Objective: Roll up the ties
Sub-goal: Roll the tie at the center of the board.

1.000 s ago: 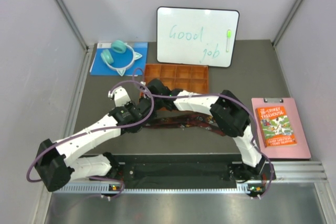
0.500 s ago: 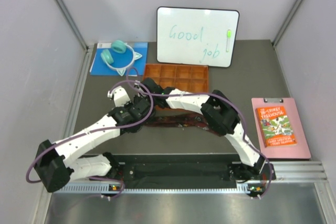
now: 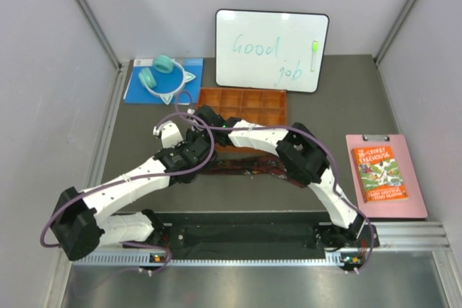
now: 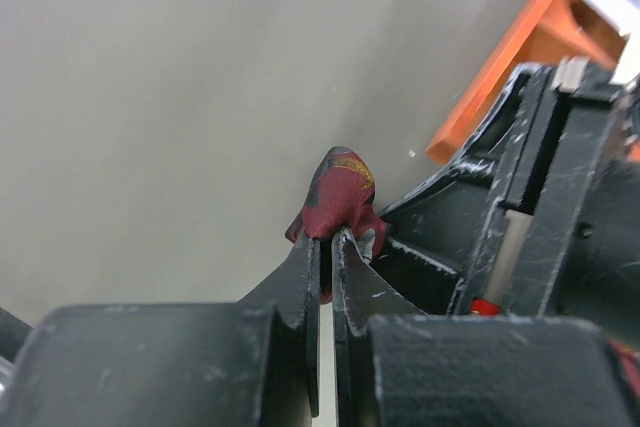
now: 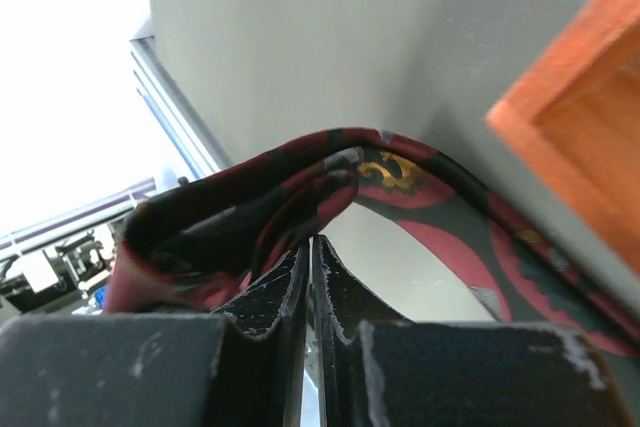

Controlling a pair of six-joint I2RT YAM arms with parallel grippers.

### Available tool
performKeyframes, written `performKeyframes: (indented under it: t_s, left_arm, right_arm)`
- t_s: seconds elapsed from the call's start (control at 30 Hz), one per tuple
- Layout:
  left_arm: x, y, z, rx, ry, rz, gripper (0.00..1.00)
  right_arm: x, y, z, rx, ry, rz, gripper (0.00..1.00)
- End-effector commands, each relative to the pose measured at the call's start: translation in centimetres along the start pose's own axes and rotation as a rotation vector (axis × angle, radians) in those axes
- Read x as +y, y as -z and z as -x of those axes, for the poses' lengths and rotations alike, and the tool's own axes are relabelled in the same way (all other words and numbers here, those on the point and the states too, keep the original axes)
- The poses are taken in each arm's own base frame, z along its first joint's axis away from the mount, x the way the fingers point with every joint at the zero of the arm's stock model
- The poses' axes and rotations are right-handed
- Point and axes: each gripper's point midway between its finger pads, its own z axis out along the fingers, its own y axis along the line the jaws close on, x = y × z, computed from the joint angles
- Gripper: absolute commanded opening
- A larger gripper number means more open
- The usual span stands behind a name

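The left arm (image 3: 137, 178) and right arm (image 3: 307, 160) meet just in front of the tray (image 3: 245, 91), over the tie (image 3: 242, 169), blocking that spot. A whiteboard (image 3: 271, 50) stands behind the tray. Right of the tray there is open table (image 3: 325, 117).

From above we see only a short strip of the tie (image 3: 249, 166); the rest lies hidden under the left arm (image 3: 137, 178) and right arm (image 3: 260, 138), which also cover both sets of fingertips. In the left wrist view just a crumpled tuft pokes past the left gripper (image 4: 325, 239), and the orange tray (image 4: 530, 42) is cut off at the upper right. In the right wrist view the fabric pinched by the right gripper (image 5: 308, 243) runs off the lower right edge.
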Motion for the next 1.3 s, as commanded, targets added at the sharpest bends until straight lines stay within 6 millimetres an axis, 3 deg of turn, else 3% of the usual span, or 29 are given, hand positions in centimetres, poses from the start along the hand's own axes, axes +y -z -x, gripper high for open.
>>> performKeyframes:
  t_s: [0.0,0.3,0.63,0.87,1.1,1.27]
  left_arm:
    - [-0.7,-0.7,-1.3,0.025,0.001,-0.008,0.0]
    - [-1.6,-1.3,-3.0,0.053,-0.015,-0.013,0.0]
    - [-2.6,-1.4,-4.9,0.072,-0.037,-0.017,0.0]
    - [-2.5,-1.6,-6.1,0.057,-0.091,0.018,0.0]
    - [-2.7,-1.7,-6.3,0.051,-0.113,0.022,0.0]
    - [-3.2,-1.6,-6.5,0.061,-0.136,-0.01,0.0]
  right_arm:
    - [0.4,0.0,1.5,-0.033,0.045,0.006,0.05]
    - [-1.3,-0.8,0.9,-0.007,0.04,-0.015,0.04]
    - [-1.3,0.4,0.8,-0.021,0.048,-0.016,0.04]
    - [-2.3,1.1,0.3,-0.015,0.046,-0.054,0.04]
    - [-2.5,4.0,1.0,-0.043,0.083,-0.104,0.04]
    - [-4.1,6.8,1.5,-0.056,0.091,-0.216,0.04]
